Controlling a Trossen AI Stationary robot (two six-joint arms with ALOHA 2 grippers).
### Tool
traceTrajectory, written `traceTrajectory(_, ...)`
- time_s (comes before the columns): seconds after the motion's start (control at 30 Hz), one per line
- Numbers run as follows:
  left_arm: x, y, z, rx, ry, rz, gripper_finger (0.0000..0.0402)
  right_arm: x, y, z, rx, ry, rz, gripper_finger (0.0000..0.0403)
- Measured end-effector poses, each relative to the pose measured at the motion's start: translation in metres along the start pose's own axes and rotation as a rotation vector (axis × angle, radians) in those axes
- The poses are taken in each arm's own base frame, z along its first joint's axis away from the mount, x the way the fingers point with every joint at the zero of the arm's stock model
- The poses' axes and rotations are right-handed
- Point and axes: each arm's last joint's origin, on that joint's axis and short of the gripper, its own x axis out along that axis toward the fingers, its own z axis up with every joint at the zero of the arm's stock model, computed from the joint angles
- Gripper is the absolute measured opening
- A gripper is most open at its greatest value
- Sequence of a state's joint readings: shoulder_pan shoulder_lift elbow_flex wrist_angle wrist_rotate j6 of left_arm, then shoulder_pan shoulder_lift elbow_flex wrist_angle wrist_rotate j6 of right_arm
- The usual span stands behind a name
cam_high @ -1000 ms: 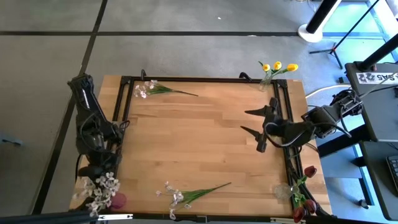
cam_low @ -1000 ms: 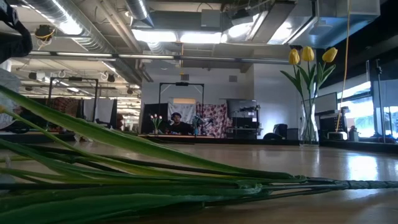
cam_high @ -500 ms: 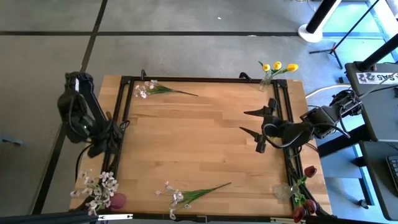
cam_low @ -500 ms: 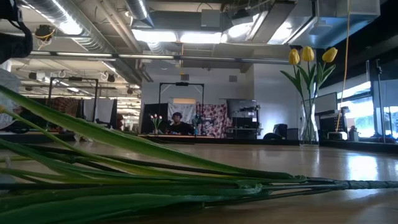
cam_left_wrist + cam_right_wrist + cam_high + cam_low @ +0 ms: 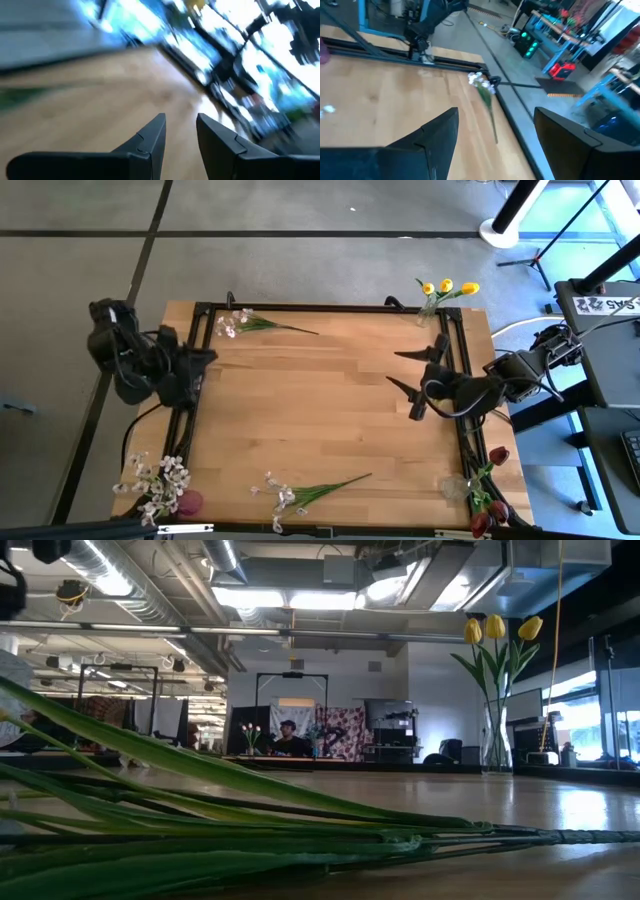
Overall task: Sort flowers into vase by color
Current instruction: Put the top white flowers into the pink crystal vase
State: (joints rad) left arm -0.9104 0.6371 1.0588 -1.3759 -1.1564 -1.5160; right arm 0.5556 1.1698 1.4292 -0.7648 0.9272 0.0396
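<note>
The wooden table carries two loose flower stems and, at three of its corners, three filled groups. The left gripper hangs at the table's left edge, its fingers a small gap apart with nothing between them. The nearest flower to it is the white-pink spray lying flat near the far edge, just beyond it and apart from it. The right gripper sits over the right side of the table, its jaws spread wide and empty; that same far spray shows well ahead of its fingers in the right wrist view. A second loose spray lies along the near edge, well apart from both grippers. Three yellow tulips stand in a clear vase at the far right corner. A bunch of white-pink blossoms stands at the near left corner. Dark red tulips sit at the near right corner; their number is unclear.
</note>
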Motion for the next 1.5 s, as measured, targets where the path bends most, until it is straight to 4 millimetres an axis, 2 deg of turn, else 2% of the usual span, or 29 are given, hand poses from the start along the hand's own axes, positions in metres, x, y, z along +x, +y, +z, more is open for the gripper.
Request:
traceTrajectory(0.17,0.016,-0.010,-0.001,-0.015,-0.132,0.166,0.0105,-0.003,-0.005,0.003,-0.078,-0.023,-0.068,0.0260)
traceTrajectory(0.3,0.039,-0.027,-0.004,0.016,-0.121,0.269,0.0105,-0.006,-0.011,0.004,-0.100,-0.033,-0.131,0.0260)
traceTrajectory(0.47,0.092,-0.046,-0.010,-0.041,-0.098,0.405,0.0105,-0.002,-0.018,0.004,-0.126,-0.019,-0.163,0.0260)
traceTrajectory(0.6,0.139,-0.037,-0.008,-0.164,-0.158,0.590,0.0105,0.006,-0.023,0.005,-0.105,-0.012,-0.148,0.0260)
traceTrajectory(0.73,0.185,-0.016,-0.004,-0.321,-0.264,0.759,0.0105,0.013,-0.027,0.004,-0.100,0.002,-0.096,0.0261)
traceTrajectory(0.87,0.218,0.015,-0.001,-0.568,-0.333,0.899,0.0105,0.019,-0.032,0.004,-0.061,0.008,-0.076,0.0287)
traceTrajectory(1.1,0.274,0.096,0.011,-0.918,-0.209,1.063,0.0105,0.031,-0.047,0.001,0.044,0.039,-0.107,0.0372)
traceTrajectory(1.2,0.290,0.132,0.018,-1.062,-0.176,1.079,0.0106,0.036,-0.054,-0.001,0.055,0.055,-0.125,0.0390)
traceTrajectory(1.3,0.295,0.162,0.020,-1.180,-0.165,1.121,0.0106,0.041,-0.061,-0.004,0.060,0.081,-0.125,0.0394)
traceTrajectory(1.4,0.296,0.184,0.020,-1.306,-0.168,1.159,0.0106,0.047,-0.070,-0.009,0.063,0.121,-0.127,0.0390)
traceTrajectory(1.5,0.303,0.200,0.024,-1.376,-0.208,1.112,0.0106,0.052,-0.080,-0.014,0.056,0.165,-0.149,0.0387)
